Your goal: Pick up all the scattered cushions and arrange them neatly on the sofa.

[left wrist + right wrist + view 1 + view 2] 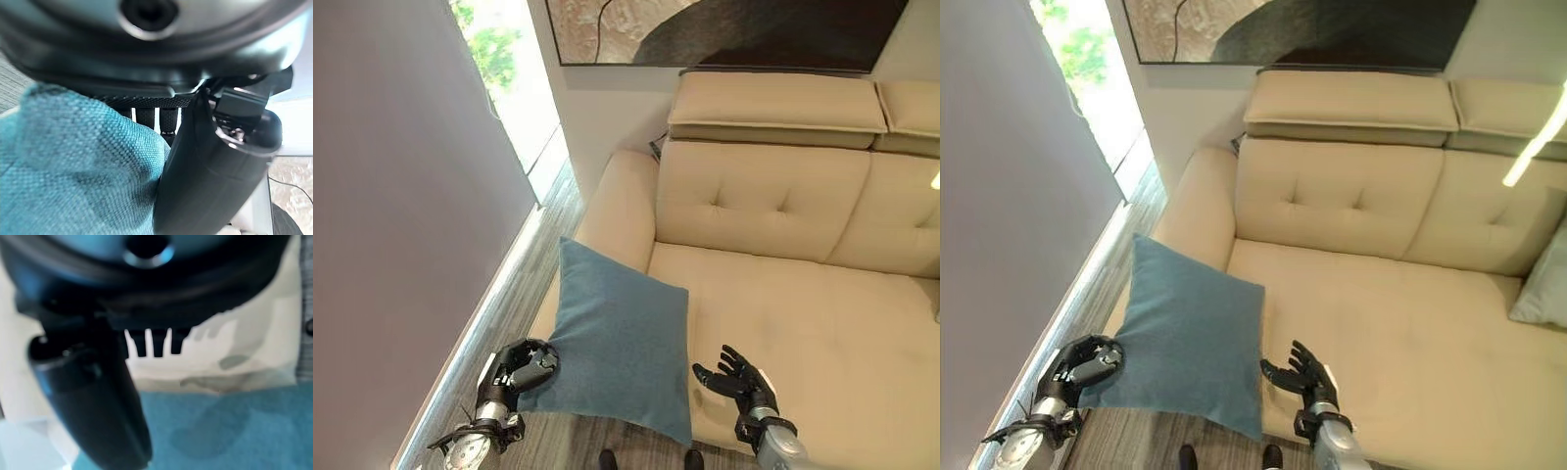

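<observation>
Gripping the lower left corner of the blue cushion (619, 345) with the left hand (522, 368), fingers and thumb curling round the fabric, as the left wrist view confirms. Hanging tilted like a diamond, the cushion, lying over the front left edge of the beige sofa (803, 323) beside the armrest (617, 211), its lower tip dangling past the seat front above the wooden floor (543, 245). Hovering just right of the cushion, the right hand (736, 377), fingers spread and relaxed, gripping nothing, palm facing the fabric without visibly touching it. Peeking in at the far right edge of the seat, a second, paler cushion (1545, 279), leaning against the backrest.
</observation>
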